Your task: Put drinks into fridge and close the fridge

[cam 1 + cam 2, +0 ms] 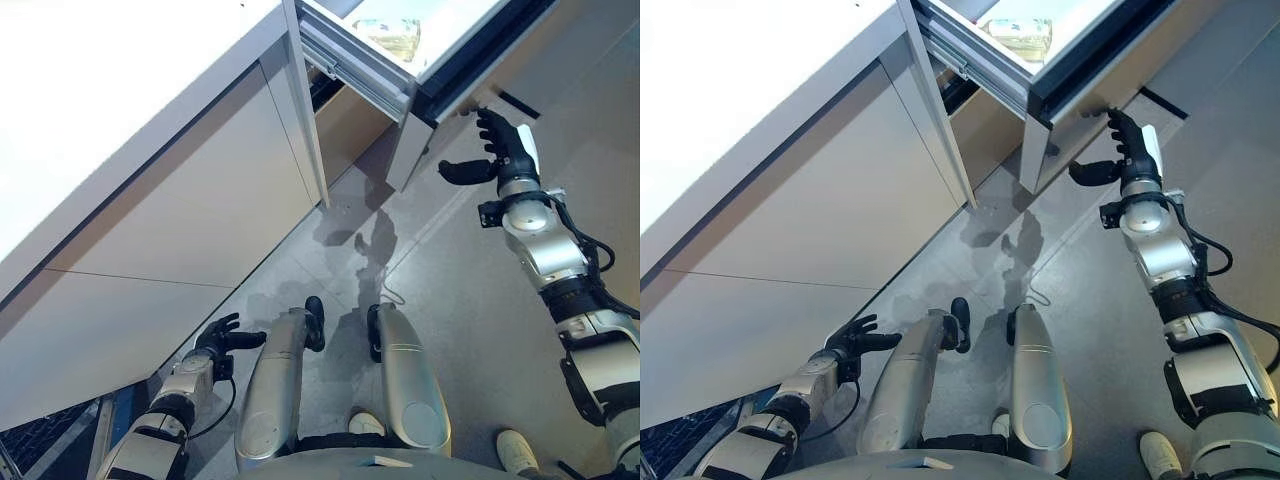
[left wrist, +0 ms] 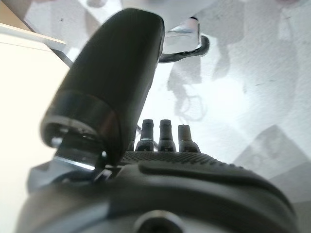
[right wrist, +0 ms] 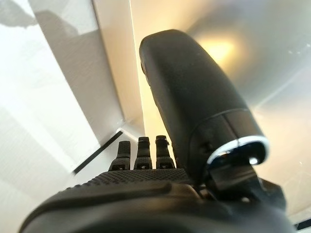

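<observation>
Against the open drawer (image 1: 420, 115) front the right hand (image 1: 505, 150) is held, fingers straight and empty (the left hand (image 1: 222, 337) hangs far below, relaxed and empty).

Pulled-out fridge drawer (image 1: 372, 78) under white counter (image 1: 110, 70), drink pack (image 1: 392, 35) inside (pale, wrapped), grey floor (image 1: 460, 300)

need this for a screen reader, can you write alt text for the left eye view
The robot's right hand, fingers straight, reaches up to the front panel of an open fridge drawer pulled out from a white counter. A drink pack lies in the drawer. The left hand hangs open and empty, low beside the cabinet front.
</observation>
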